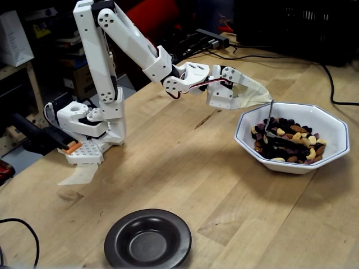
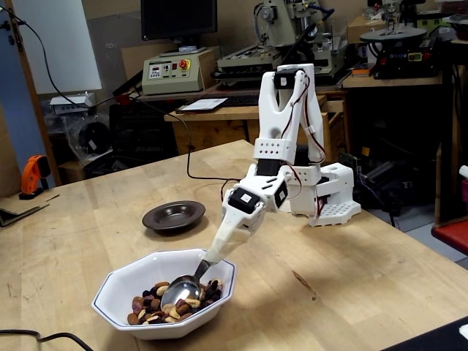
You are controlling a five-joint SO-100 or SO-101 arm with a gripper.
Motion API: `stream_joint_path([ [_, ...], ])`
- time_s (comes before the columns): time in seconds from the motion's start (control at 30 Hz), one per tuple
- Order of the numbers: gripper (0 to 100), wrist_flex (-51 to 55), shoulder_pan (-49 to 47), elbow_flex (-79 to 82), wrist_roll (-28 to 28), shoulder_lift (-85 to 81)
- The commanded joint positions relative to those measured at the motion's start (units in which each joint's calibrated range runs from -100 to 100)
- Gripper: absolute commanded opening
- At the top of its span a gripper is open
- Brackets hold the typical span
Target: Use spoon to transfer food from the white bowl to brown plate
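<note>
Gripper (image 2: pixel 213 254) reaches down-forward from the bent arm, clamped on the spoon (image 2: pixel 181 290) — its oval apparently resting on the food (image 1: pixel 289 143) inside the white bowl (image 1: pixel 331 124); brown plate (image 1: pixel 147 240) sits well apart.

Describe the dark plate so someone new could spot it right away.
On the wooden table, look away from the white bowl of nuts that the arm reaches into. The brown plate sits alone near the front edge in a fixed view: small, round, glossy and empty.

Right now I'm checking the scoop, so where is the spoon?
In both fixed views the spoon is held by the hand and dips into the food inside the white bowl, its oval end resting on the nuts.
</note>
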Motion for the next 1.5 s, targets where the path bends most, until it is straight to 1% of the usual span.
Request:
stream_joint_path([
  [0.0,4,-0.83,-0.53,-2.77,-1.17,-1.25],
  [0.27,4,-0.83,-0.90,-2.86,-3.22,-1.25],
  [0.8,4,-0.91,-0.30,-2.95,-12.50,-1.42],
  [0.93,4,-3.67,-0.30,-2.95,-14.36,-1.42],
  [1.2,4,-12.05,-0.08,-2.95,-15.09,-1.34],
  [1.47,4,-14.66,4.58,-2.95,-15.09,-1.34],
])
